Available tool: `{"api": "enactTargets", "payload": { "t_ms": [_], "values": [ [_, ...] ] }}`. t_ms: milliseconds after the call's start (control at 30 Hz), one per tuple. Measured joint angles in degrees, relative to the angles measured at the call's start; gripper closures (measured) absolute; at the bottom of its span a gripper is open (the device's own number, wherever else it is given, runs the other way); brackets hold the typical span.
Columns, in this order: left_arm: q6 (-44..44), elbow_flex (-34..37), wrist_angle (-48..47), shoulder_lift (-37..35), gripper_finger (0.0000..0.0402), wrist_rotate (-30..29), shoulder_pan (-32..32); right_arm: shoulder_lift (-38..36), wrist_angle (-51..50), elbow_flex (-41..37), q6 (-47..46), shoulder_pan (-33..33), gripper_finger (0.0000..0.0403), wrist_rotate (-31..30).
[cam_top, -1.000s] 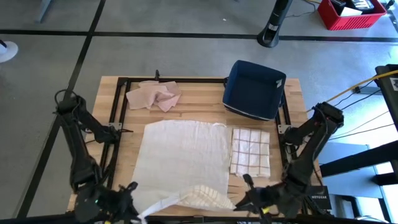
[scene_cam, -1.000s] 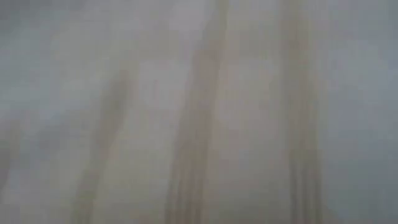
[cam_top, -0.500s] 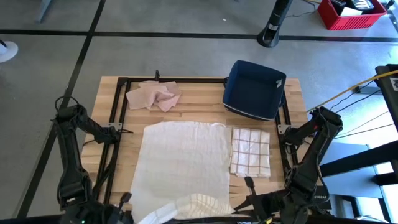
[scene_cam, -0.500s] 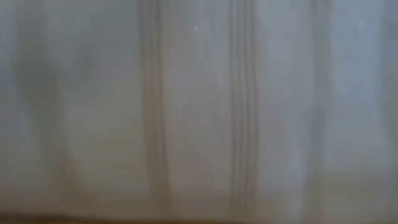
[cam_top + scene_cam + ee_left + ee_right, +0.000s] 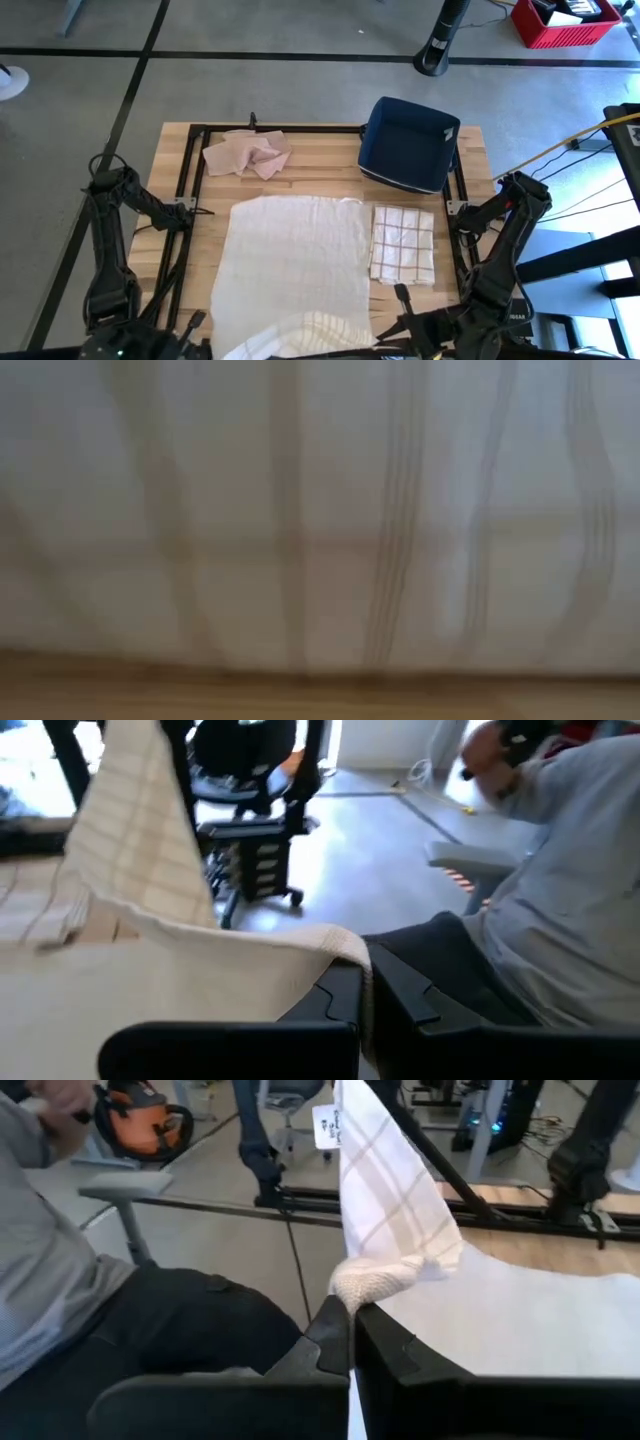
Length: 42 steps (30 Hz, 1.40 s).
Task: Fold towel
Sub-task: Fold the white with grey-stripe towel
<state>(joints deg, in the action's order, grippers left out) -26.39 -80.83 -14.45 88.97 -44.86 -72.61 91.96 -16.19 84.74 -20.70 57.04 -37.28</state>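
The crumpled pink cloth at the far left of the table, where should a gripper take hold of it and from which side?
Take the pink cloth on one of its raised wrinkles near the middle, coming straight down from above. It lies bunched in a loose heap on the table, so the folds stand up and offer something to pinch, while its flat edges hug the wood. Probably any ridge will do.

Overhead camera: looks straight down on the whole wooden table (image 5: 320, 150) and surrounding floor. Low camera: at tabletop height, its frame filled by the striped towel (image 5: 320, 520) hanging close before it. Wrist cameras: each looks past its own fingers, outward to a seated person (image 5: 90, 1310), sharing the towel.
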Motion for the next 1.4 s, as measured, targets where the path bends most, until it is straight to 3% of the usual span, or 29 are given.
{"api": "enactTargets", "payload": {
  "t_ms": [167,367,500,633,800,967,1133,1400],
  "values": [
    [7.6,-0.6,4.8,0.0,0.0401,-0.7,-2.1,0.0,0.0,1.0,1.7,0.0,0.0400,0.9],
    [4.5,-0.6,-2.2,0.0,0.0401,-4.4,-1.9,0.0,-4.6,1.0,1.3,0.0,0.0400,-1.0],
    [-4.4,-0.2,-15.3,0.0,0.0401,-10.5,-0.9,0.0,-12.1,0.5,-0.4,-0.1,0.0400,-9.3],
    [-19.2,-0.1,-33.9,0.0,0.0401,-13.7,2.1,-0.1,-20.6,-1.7,-5.8,-1.4,0.0400,-17.9],
    [-35.3,0.5,-52.6,0.1,0.0401,-13.9,6.8,-0.1,-26.0,-8.4,-14.9,-6.2,0.0400,-18.4],
    [-43.8,3.3,-62.9,0.2,0.0401,-12.8,11.8,-0.1,-26.1,-16.0,-18.9,-11.5,0.0400,-16.0],
    [-50.0,7.1,-69.5,0.2,0.0401,-7.7,17.9,-0.1,-26.4,-20.1,-19.4,-16.1,0.0400,-16.1],
    [-48.2,14.7,-68.5,0.2,0.0401,0.0,27.0,-0.1,-27.6,-25.5,-18.9,-22.6,0.0400,-15.8]
  ]
}}
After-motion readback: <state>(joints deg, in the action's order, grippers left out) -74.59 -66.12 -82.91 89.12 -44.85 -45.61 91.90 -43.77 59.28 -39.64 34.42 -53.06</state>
